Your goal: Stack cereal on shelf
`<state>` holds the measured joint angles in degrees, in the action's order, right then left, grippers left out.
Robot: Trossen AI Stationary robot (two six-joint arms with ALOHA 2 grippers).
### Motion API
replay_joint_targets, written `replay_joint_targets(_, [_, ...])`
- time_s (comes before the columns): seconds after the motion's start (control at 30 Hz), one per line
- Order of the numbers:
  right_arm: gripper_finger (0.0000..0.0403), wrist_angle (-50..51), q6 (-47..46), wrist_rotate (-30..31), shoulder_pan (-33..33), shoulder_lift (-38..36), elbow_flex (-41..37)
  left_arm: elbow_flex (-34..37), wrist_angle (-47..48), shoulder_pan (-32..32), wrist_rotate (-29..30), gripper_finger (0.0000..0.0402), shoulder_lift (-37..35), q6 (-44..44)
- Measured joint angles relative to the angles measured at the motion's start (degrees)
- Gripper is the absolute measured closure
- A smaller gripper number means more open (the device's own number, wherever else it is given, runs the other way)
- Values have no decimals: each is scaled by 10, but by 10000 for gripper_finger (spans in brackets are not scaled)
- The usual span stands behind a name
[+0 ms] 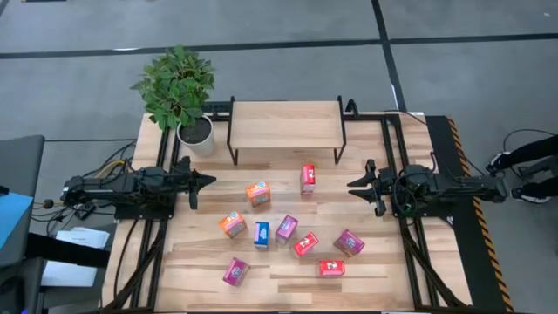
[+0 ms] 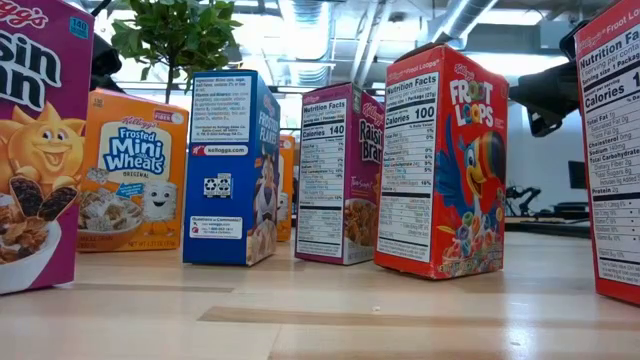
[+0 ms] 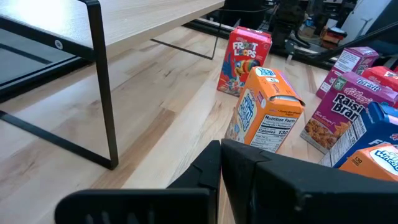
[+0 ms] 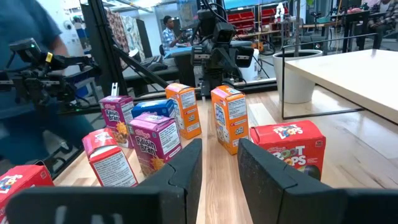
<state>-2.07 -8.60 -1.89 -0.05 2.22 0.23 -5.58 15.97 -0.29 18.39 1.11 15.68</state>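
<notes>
We see the bench (image 1: 288, 270) with the shelf (image 1: 284, 125) at its far edge, bare on top, and nine cereal boxes (image 1: 286, 228) scattered across the bench's middle and near half. None is stacked yet, so we judge the step in hand to be a first pick. The red box (image 1: 308, 178) stands nearest the shelf and just beside the right end effector (image 1: 356, 187), so it looks the easiest start. We would close on its narrow faces, lift clear of the neighbours, and set it square at one end of the shelf to leave room for the rest.

The right end effector sits at the bench's right edge, its fingers partly apart and holding nothing. The left end effector (image 1: 209, 181) waits at the left edge, closed and empty.

The high view gives the whole layout. The low view shows that the boxes stand upright. The left wrist view shows the shelf's black legs and the gap beneath, and the right wrist view shows a person beyond the bench.
</notes>
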Motion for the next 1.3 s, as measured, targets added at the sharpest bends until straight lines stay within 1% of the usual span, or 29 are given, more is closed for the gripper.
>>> replay_joint_targets(0.3, [268, 0, 0, 0, 0, 0, 0, 0, 0, 0, 0, 401, 0, 0])
replay_joint_targets(0.53, [273, 0, 0, 0, 0, 0, 0, 1, -11, 0, 0, 401, 0, 2])
replay_joint_targets(0.6, [274, 0, 0, 0, 0, 0, 0, 1, -16, 0, 0, 401, 0, 27])
replay_joint_targets(0.73, [275, 0, 0, 0, 0, 0, 0, 3, -32, -1, -5, 401, 0, 118])
replay_joint_targets(0.83, [274, 0, 0, 0, 0, 0, 0, 3, -31, -1, -5, 401, 0, 168])
replay_joint_targets(0.9, [273, 0, 0, 0, 0, 0, 0, 3, -31, -1, 0, 401, 0, 180])
replay_joint_targets(0.97, [273, 0, 1, 1, 0, 0, 0, 3, -31, 0, 8, 401, 0, 173])
replay_joint_targets(1.07, [275, -1, 40, 59, -6, 0, 0, 3, -31, 0, 22, 401, 0, 169])
replay_joint_targets(1.17, [277, -6, 81, 93, -14, 0, 0, 2, -31, 0, 51, 401, 0, 206])
replay_joint_targets(1.23, [276, -6, 62, 90, -17, 0, 0, 2, -31, 0, 65, 401, 0, 228])
replay_joint_targets(1.3, [274, -6, 19, 86, -16, 0, 0, 2, -33, 0, 79, 401, 0, 257])
